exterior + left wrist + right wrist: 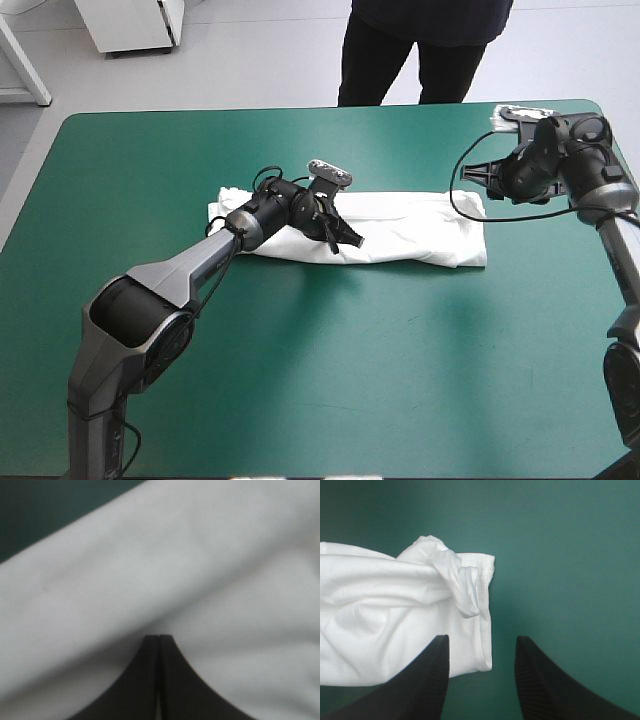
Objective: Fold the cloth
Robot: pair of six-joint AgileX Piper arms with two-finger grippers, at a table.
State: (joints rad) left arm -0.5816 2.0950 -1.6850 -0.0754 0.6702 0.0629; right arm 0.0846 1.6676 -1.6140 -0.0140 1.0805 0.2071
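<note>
One shirt [410, 232], folded long on the counter [330, 400]. Two hands: I read left hand [159, 639] clenched over it (nothing pinched), right hand [481, 640] released at its end.

A smooth teal-green table cover [400, 380] with rounded corners fills most of the frame. In the upper right, near its far edge, is the small whitish tracker on top of my right gripper.
</note>
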